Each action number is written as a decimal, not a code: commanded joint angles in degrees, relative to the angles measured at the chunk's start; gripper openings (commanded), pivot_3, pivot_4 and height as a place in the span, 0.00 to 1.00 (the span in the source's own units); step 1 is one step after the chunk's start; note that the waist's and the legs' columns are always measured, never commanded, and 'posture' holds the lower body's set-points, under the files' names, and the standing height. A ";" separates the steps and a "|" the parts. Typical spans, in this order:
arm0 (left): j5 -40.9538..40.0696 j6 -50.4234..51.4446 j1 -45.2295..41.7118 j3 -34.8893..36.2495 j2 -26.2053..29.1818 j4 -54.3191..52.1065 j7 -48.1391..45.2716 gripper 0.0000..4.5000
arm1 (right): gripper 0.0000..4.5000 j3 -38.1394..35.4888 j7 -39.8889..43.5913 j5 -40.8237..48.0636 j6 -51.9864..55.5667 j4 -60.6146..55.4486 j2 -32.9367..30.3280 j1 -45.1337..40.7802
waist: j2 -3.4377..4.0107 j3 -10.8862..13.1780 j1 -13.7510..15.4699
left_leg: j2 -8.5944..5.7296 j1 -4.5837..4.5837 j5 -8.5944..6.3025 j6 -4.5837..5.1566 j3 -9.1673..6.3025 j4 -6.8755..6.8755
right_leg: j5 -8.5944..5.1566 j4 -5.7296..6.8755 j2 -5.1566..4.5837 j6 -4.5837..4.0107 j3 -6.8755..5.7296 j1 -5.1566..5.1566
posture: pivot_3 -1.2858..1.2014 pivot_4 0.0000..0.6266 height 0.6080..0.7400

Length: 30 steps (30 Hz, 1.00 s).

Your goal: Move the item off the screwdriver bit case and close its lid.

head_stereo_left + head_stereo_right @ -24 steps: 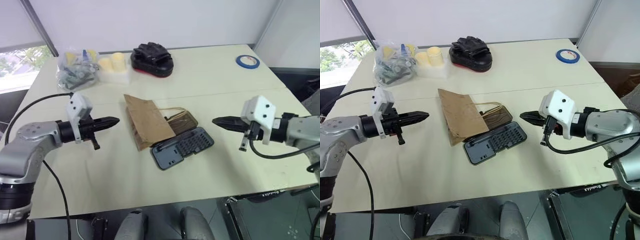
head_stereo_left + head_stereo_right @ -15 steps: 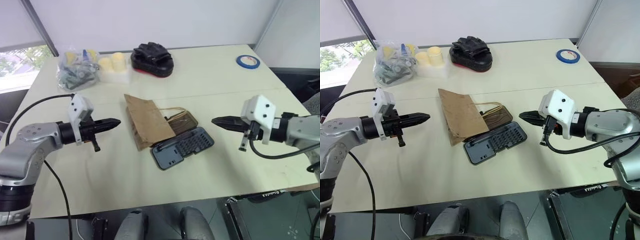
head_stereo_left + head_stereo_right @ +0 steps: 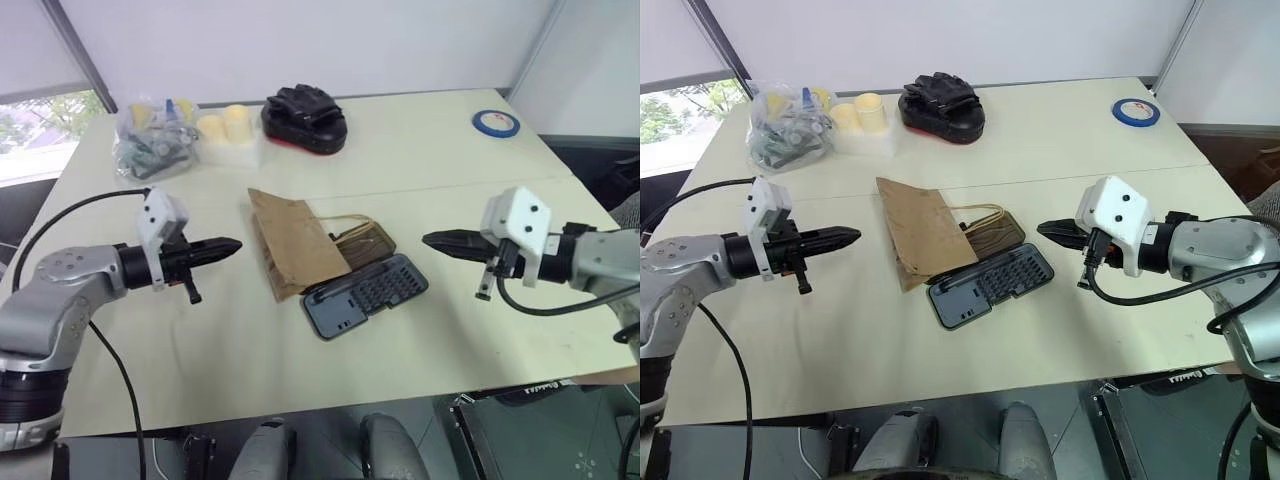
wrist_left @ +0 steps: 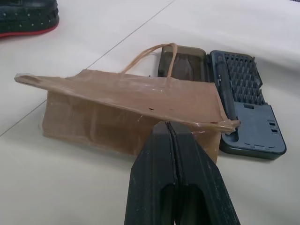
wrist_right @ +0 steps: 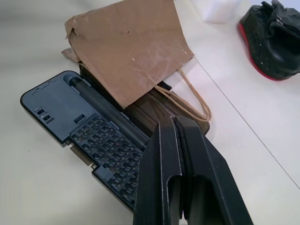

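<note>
Nothing is really moving since the earlier frames: both arms are still hovering over the table. Flat brown kraft paper bag (image 3: 292,243) is lying across the smoky translucent lid (image 3: 365,242) of the open dark grey bit case (image 3: 365,294). Left gripper (image 3: 232,245) and right gripper (image 3: 430,240) are pinched closed, empty, either side of it.

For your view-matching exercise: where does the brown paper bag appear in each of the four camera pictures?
Left eye view: paper bag, centre, left of the open case.
Right eye view: paper bag, centre.
Left wrist view: centre.
Right wrist view: upper middle.
Shared landmark: the screwdriver bit case.
</note>
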 commanded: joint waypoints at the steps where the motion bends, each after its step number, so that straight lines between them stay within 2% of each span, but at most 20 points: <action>1: -0.54 0.01 -1.20 0.18 -0.01 -0.95 0.04 0.00 | 0.00 -0.92 -0.19 0.38 -0.56 -1.46 -0.34 -1.22 | 0.00 0.00 -0.01 | 0.00 0.00 0.00 0.00 0.00 0.00 | 0.00 0.00 0.00 0.00 0.00 0.00 | 0.52 0.24 1.00; 10: 0.50 0.00 -2.20 -1.56 -1.07 -0.03 0.47 0.00 | 0.00 -1.03 -0.44 -0.08 -1.21 -1.33 -0.08 -0.89 | 0.00 0.00 0.03 | 0.00 0.00 0.00 -0.01 0.00 0.00 | 0.00 0.00 0.00 0.00 0.00 0.00 | 0.52 0.24 1.00; 13: -0.83 1.04 -2.74 -2.42 -1.42 -0.30 -0.31 0.18 | 0.00 -1.00 -0.52 -0.14 -1.31 -1.26 -0.02 -0.87 | 0.00 0.00 -0.01 | 0.00 0.00 0.00 -0.01 0.01 0.00 | 0.00 0.00 0.00 0.00 0.00 0.00 | 0.52 0.24 1.00; 20: -0.42 1.31 -4.41 -4.46 -1.01 0.08 -2.46 0.99 | 0.00 -0.99 -0.64 -0.33 -1.72 -1.25 0.02 -0.60 | 0.00 0.00 -0.04 | -0.01 0.00 0.00 -0.01 0.02 0.01 | 0.00 0.00 0.00 0.00 0.00 0.00 | 0.52 0.24 1.00; 23: -0.46 3.57 -6.20 -4.93 -2.14 1.34 -0.36 1.00 | 0.00 -0.82 -0.75 -0.73 -2.13 -1.15 0.05 -0.46 | 0.00 0.00 0.03 | -0.01 0.00 0.01 -0.01 0.01 0.00 | 0.00 0.01 0.00 0.00 0.00 -0.01 | 0.52 0.24 1.00; 30: -4.00 19.68 -11.62 -0.76 -11.01 5.72 16.37 1.00 | 0.00 -0.75 -1.68 -1.14 -2.59 -1.73 0.55 0.19 | -0.05 0.03 -0.07 | -0.04 -0.01 0.03 -0.04 0.00 0.07 | 0.01 0.02 0.00 0.01 -0.01 0.01 | 0.52 0.24 1.00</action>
